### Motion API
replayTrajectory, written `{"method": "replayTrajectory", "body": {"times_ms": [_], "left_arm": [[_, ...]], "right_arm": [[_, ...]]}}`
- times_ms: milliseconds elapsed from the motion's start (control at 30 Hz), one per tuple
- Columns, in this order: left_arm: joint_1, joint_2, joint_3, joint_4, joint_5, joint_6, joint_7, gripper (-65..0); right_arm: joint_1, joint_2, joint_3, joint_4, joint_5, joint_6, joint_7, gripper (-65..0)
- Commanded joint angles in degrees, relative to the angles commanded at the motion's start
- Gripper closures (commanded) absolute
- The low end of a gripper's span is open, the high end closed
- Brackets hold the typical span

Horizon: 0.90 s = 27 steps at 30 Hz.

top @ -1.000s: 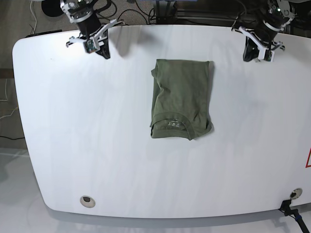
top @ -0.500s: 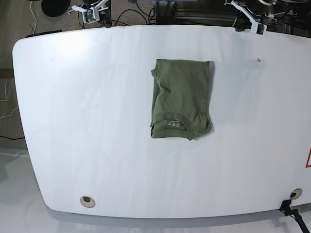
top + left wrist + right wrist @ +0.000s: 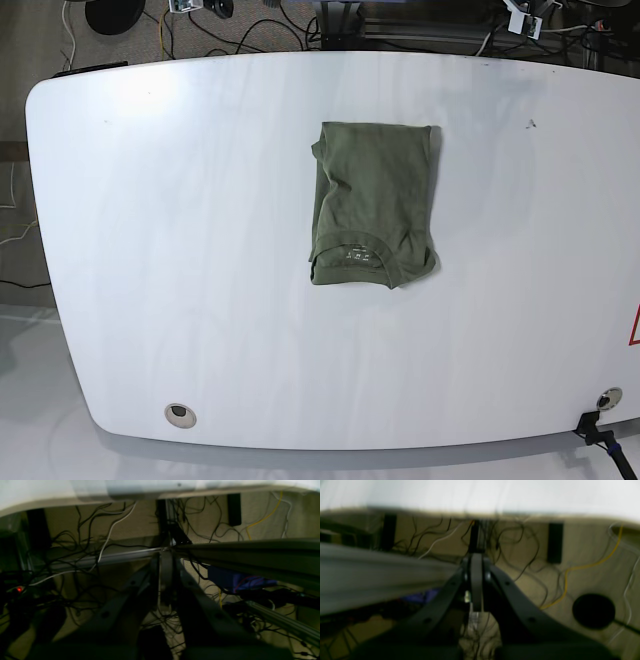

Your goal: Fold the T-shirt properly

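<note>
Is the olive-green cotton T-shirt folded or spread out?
Folded. The olive-green cotton T-shirt lies as a compact rectangle on the white table, sleeves tucked away, collar label showing at the near edge.

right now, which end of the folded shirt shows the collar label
The T-shirt end lowest in the base view: its collar holds the label; the top end is plain.

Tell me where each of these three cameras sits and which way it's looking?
Base: above, looking down on the white table with the T-shirt; arms almost out of frame.
Left wrist: on the left arm, beyond the table's far edge, facing floor cables; its shut left tool shows.
Right wrist: likewise; its shut right tool shows.
Shared: both wrist views show the table edge and a yellow cable.
</note>
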Motion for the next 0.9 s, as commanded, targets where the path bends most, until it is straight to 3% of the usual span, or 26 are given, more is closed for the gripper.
{"method": "replayTrajectory", "body": {"times_ms": [133,200,400,900], "left_arm": [[-1.8,-0.4,3.7,-7.2,0.5,0.0,0.0,0.0],[-3.3,-1.0,6.2,-11.3,3.5,0.0,-0.2,0.0],[-5.8,-0.9,10.4,-23.3,7.7,0.0,-6.2,0.0],[-18.5,-0.7,10.6,-43.0,14.4,0.0,-6.5,0.0]], "right_arm": [[2.1,0.0,-0.1,-6.3,-0.2,0.00,0.0,0.0],[3.1,0.0,-0.2,-9.1,-0.2,0.00,0.0,0.0],[6.7,0.1,-0.2,-17.0,-0.3,0.00,0.0,0.0],[17.4,1.4,-3.3,-40.3,-0.4,-0.09,0.0,0.0]]}}
